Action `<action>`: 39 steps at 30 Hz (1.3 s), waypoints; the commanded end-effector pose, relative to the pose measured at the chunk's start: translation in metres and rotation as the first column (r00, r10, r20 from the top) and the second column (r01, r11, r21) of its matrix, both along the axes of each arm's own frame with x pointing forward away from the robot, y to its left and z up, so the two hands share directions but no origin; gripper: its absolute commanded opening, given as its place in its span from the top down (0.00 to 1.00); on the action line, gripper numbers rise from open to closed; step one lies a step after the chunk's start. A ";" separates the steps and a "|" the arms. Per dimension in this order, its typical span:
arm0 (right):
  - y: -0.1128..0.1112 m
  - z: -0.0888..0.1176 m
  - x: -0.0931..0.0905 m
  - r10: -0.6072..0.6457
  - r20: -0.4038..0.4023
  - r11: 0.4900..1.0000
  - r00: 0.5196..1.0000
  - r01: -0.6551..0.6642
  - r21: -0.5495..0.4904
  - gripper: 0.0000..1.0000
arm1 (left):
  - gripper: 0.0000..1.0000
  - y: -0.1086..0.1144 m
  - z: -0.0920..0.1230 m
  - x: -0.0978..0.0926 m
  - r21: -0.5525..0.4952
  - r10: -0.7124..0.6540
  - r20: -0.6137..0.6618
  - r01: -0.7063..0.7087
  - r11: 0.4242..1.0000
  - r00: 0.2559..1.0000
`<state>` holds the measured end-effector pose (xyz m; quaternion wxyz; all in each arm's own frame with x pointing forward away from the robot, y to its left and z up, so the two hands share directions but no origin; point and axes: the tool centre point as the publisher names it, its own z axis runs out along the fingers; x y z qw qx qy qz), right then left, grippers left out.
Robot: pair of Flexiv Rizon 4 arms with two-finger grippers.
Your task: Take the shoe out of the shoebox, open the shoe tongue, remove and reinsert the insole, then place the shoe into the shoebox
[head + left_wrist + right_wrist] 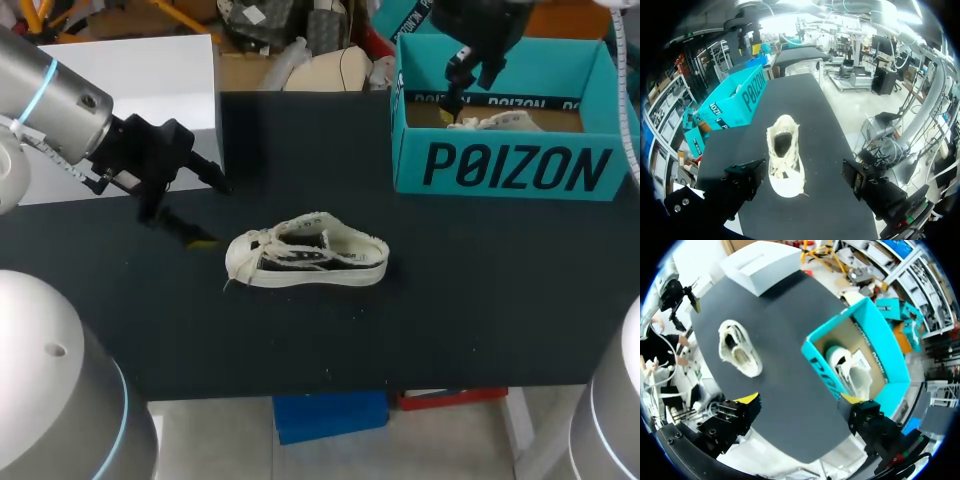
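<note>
Black table (450,300) carries everything. Places given rel. to the shoebox.

L arm (50,100) comes in from the side far from the shoebox. R arm (480,20) hangs directly over it.

Shoebox (500,165): teal, lid off, open top, sits at the far R corner of the table with its printed long wall facing the table's middle.

White box (130,90): on the far edge, well apart from the shoebox, at the opposite far corner.

Shoe (305,255): cream low sneaker, dark inside, out of the shoebox on bare table. It is apart from the printed wall, twd the table's middle. Appears upright on its sole, heel end nearer the shoebox, toe pointing away from it. Laces loose, mouth open to above (L wrist view).

2nd shoe (500,122): same cream type, lying inside the shoebox on the cardboard floor. Its exact pose is hard to tell.

L gripper (213,213): farther from the shoebox than the shoe, just past the toe. Fingers spread wide, nothing between them, not touching the shoe.

R gripper (466,92): above the shoebox's open top, over one end of the 2nd shoe. Fingers apart, holding nothing.
</note>
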<state>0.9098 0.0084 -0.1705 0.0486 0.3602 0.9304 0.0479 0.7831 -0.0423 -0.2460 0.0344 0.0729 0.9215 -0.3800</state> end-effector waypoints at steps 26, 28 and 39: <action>0.140 -0.018 -0.121 0.559 0.013 0.821 0.829 -0.556 0.128 0.00 | 0.00 0.000 -0.001 0.000 0.000 0.001 0.004 -0.001 1.000 1.000; 0.140 -0.018 -0.121 0.559 0.013 0.821 0.829 -0.556 0.128 0.00 | 0.00 0.000 -0.001 0.000 0.000 0.001 0.004 -0.001 1.000 1.000; 0.140 -0.018 -0.121 0.559 0.013 0.821 0.829 -0.556 0.128 0.00 | 0.00 0.000 -0.001 0.000 0.000 0.001 0.004 -0.001 1.000 1.000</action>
